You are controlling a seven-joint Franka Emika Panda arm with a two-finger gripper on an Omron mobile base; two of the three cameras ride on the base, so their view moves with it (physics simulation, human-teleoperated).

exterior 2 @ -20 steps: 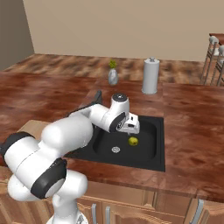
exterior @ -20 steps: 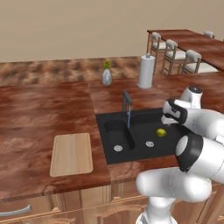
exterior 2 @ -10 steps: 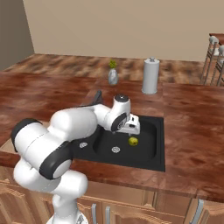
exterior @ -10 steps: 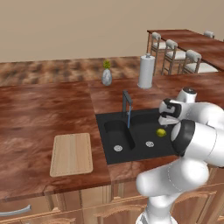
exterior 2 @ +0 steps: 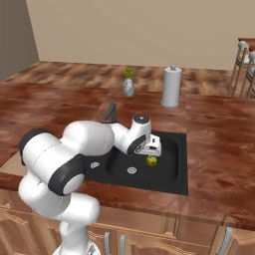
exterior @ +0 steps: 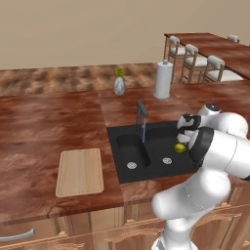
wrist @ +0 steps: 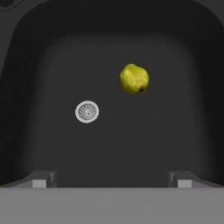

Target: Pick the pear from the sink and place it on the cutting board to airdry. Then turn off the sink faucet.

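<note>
The yellow-green pear lies on the floor of the wide basin of the black sink, right of its silver drain. My gripper hangs just above the pear, pointing down into the basin. It is open, its fingertips are wide apart, and nothing is between them. The dark sink faucet stands behind the sink, and a thin blue stream runs from it. The tan cutting board lies on the counter left of the sink.
A grey vase with a yellow flower and a paper towel roll stand on the counter behind the sink. Chairs and a table stand at the back right. My arm's bulky links lean over the sink's front edge.
The arm's elbow has swung and the hand has sunk slightly toward the wide basin. The pear, faucet and board have not moved.
</note>
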